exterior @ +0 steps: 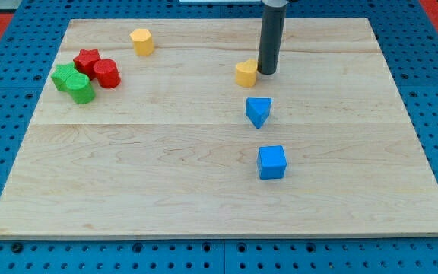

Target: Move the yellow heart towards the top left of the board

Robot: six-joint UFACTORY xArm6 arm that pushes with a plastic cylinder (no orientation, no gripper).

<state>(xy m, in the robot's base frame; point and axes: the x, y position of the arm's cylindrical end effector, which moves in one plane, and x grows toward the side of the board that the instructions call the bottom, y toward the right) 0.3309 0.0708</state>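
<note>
A yellow heart (pixel 246 74) lies a little above the board's middle, towards the view's top. My tip (pixel 267 72) stands right beside it on its right side, touching or almost touching it. The dark rod rises from there out of the view's top. A second yellow block (pixel 141 41), with a faceted shape, lies near the top left of the wooden board (pixel 204 190).
A red star (pixel 87 59) and a red cylinder (pixel 106 73) sit at the left, next to a green star (pixel 65 76) and a green cylinder (pixel 80 89). A blue triangle (pixel 258 111) lies just below the heart, and a blue cube (pixel 271 162) lies below that.
</note>
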